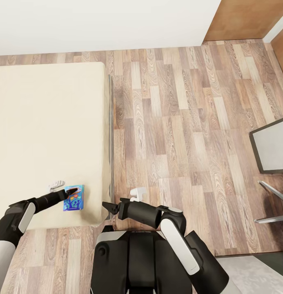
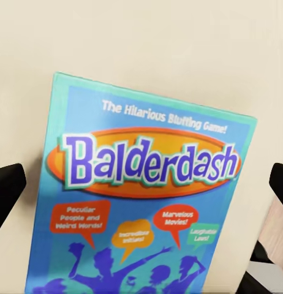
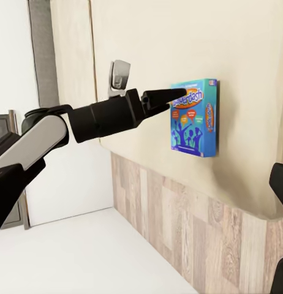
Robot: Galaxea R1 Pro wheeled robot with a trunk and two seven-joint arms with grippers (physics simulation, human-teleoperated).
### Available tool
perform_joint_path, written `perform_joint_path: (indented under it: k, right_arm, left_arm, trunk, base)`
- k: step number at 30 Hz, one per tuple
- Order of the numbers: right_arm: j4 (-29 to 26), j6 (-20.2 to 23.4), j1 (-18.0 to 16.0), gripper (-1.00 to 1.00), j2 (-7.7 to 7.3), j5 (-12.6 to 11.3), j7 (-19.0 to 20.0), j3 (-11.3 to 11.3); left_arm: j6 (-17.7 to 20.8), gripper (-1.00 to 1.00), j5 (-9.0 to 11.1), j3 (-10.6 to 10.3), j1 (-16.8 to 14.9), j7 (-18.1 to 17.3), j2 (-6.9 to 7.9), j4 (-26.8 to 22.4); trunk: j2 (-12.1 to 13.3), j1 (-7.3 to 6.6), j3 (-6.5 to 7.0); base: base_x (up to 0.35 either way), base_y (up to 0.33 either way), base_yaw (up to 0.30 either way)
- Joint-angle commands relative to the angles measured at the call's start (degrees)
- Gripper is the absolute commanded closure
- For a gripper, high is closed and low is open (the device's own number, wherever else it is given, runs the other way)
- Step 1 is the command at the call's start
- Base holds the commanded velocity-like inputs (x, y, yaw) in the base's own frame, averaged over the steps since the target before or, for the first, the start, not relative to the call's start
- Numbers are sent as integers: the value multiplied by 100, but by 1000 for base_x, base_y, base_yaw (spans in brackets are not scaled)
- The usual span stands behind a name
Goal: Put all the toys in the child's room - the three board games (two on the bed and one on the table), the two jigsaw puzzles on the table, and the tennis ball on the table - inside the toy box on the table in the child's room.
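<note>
The robot's left gripper (image 1: pixel 72 192) hangs spread above a Balderdash board game (image 1: pixel 73 198) that lies flat on the cream bed (image 1: pixel 47 122), near the bed's near right corner. In the left wrist view the box (image 2: pixel 141 190) sits between two dark fingertips (image 2: pixel 7 190) that stand wide of its sides, so nothing is grasped. The step in hand looks like collecting one of the bed's board games. The next move likely calls for lowering the jaws around the box and closing on its edges, though how far the fingertips stand above the lid is hard to judge from these angles.

The right gripper (image 1: pixel 106 206) waits over the floor beside the bed's grey padded edge (image 1: pixel 110 134), its fingers apart and holding nothing; its wrist view shows the left arm (image 3: pixel 105 116) reaching over the game (image 3: pixel 195 116).

A broad stretch of wood-plank floor (image 1: pixel 178 122) lies open to the right. The corner of a grey-topped table (image 1: pixel 276 147) shows at the far right edge, well apart from the bed.
</note>
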Motion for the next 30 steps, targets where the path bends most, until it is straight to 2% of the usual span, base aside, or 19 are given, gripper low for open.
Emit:
perform_joint_path:
  k: [1,30]
  right_arm:
    - [-9,25,-2,-100,1,7,16,-6]
    - [-24,22,-2,-100,-29,-1,14,-60]
  left_arm:
    - [63,-100,31,12,-1,-12,2,-1]
    - [320,-100,36,31,2,-18,31,-1]
  trunk:
    - [-9,3,-6]
    - [-9,3,-6]
  base:
    - [0,0,0]
    - [0,0,0]
